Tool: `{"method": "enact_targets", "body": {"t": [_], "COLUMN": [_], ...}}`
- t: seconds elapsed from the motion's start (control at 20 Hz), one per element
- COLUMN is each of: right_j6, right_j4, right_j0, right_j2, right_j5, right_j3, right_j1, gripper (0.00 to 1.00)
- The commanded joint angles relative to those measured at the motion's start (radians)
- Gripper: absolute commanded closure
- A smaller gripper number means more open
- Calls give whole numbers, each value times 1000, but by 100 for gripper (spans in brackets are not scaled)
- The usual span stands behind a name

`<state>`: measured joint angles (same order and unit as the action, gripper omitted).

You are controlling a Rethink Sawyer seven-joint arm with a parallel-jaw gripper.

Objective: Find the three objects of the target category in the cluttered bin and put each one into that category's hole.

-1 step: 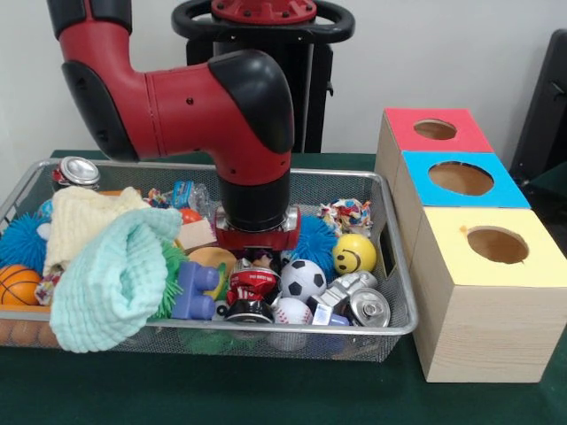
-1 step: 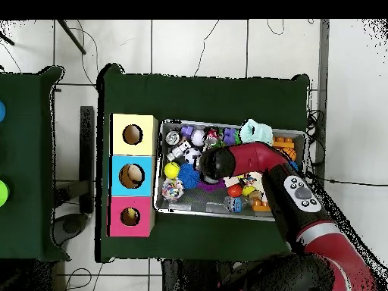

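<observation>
Gripper [image 1: 254, 266] was down in the wire bin [image 1: 390, 266], buried in clutter; claw state couldn't be told. Red can [image 1: 252, 285] lay in front of it, soccer ball [image 1: 303, 278] at its 3 o'clock.

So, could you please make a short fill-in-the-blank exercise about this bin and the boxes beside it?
1. The box nearest the front camera has a ____ top.
2. The middle box has a ____ top.
3. The ball with a smiling face is ____.
4. The mesh bin stands on a dark ____ cloth.

Missing words: yellow; blue; yellow; green
</observation>
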<state>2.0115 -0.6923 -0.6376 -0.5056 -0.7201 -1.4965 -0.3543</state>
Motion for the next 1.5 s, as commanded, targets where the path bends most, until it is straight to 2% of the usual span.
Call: {"method": "enact_targets", "body": {"t": [0.05,0.3,0.6,1.0,1.5], "right_j6": [-71,15,36,38,76], "right_j4": [19,79,83,108,101], "right_j0": [18,43,81,101,130], "right_j2": [-23,-3,18,25,55], "right_j5": [2,-45,-13,14,73], "right_j3": [-11,-175,-276,-359,-387], "right_j1": [-78,-267,-382,-461,-447], "gripper": [100,100,100,100,100]}}
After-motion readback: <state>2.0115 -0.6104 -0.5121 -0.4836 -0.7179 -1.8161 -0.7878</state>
